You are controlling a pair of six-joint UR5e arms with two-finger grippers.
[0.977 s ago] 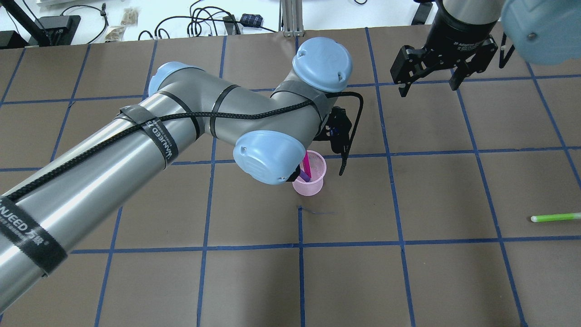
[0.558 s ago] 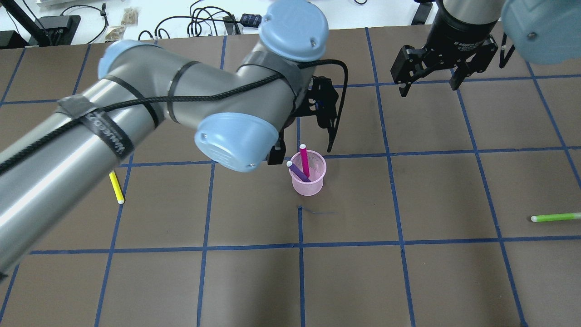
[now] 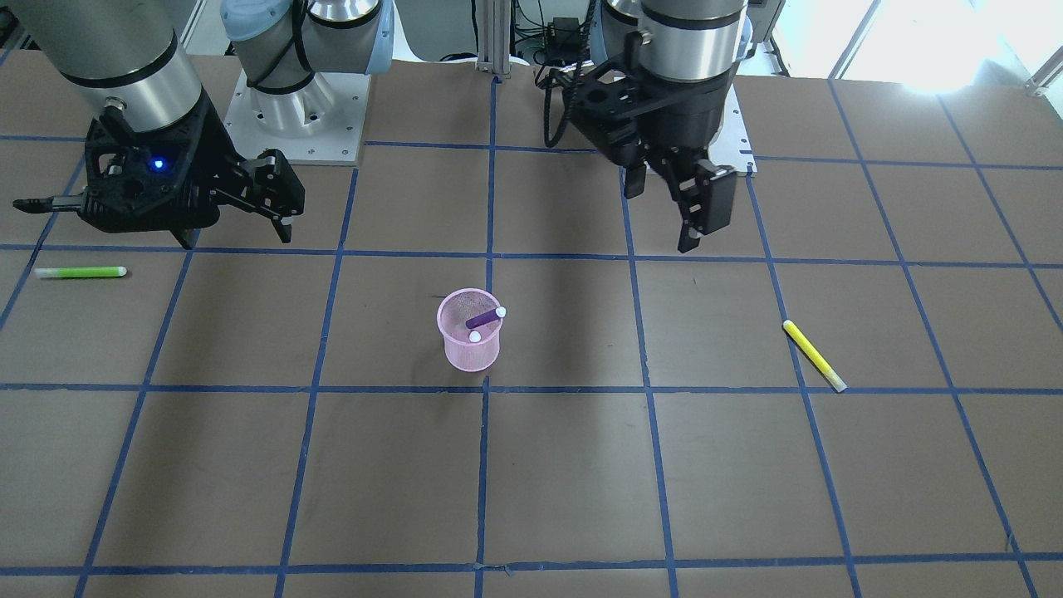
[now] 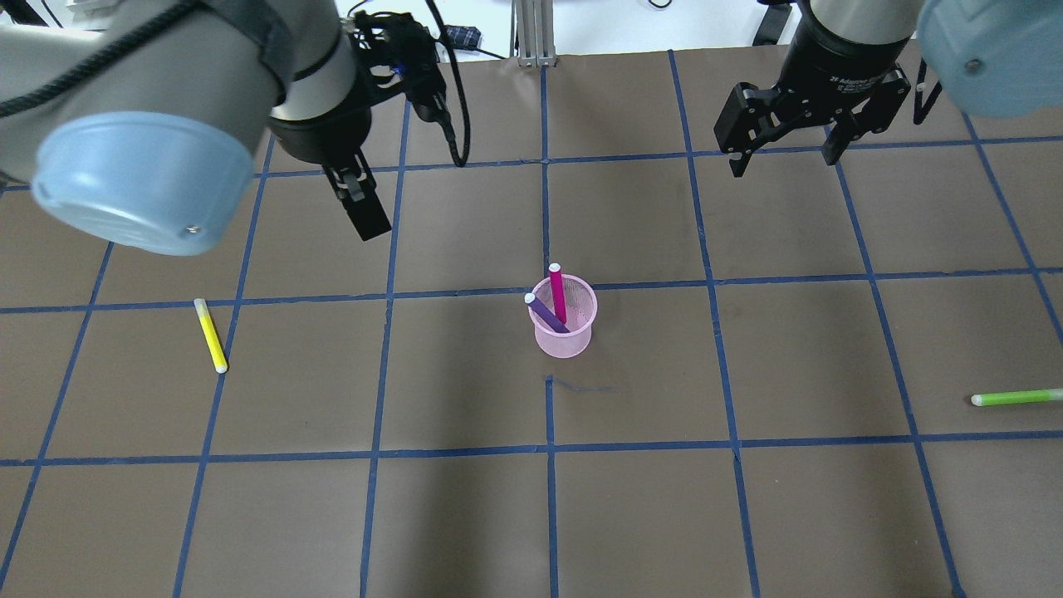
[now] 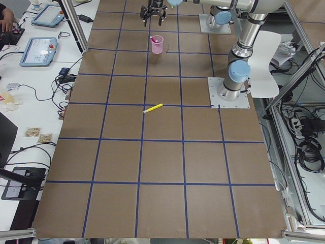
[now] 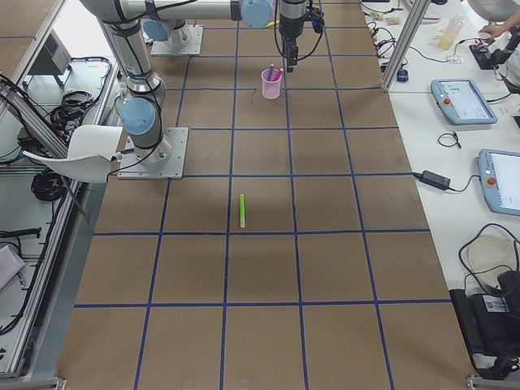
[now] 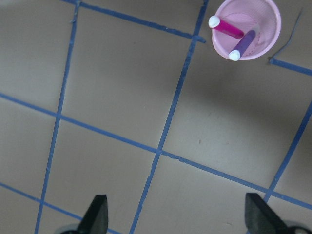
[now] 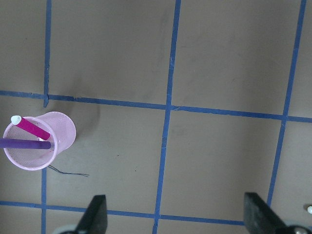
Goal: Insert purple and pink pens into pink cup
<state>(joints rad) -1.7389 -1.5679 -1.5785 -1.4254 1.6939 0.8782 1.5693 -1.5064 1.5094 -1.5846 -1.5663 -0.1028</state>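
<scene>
The pink mesh cup [image 4: 566, 336] stands upright near the table's middle. The pink pen [image 4: 557, 295] and the purple pen [image 4: 546, 314] both stand in it and lean on its rim. The cup also shows in the front view [image 3: 471, 349], the left wrist view [image 7: 265, 27] and the right wrist view [image 8: 61, 141]. My left gripper [image 4: 359, 203] is open and empty, raised well to the cup's far left; it also shows in the front view [image 3: 674, 212]. My right gripper [image 4: 783, 158] is open and empty, raised at the far right.
A yellow pen [image 4: 210, 335] lies on the table at the left. A green pen [image 4: 1017, 398] lies near the right edge. Blue tape lines grid the brown table. Cables [image 4: 365, 41] and boxes lie beyond the far edge.
My left arm has pulled away from over the cup, up and to the far left. The two pens stay in the cup. The right arm has not moved.
</scene>
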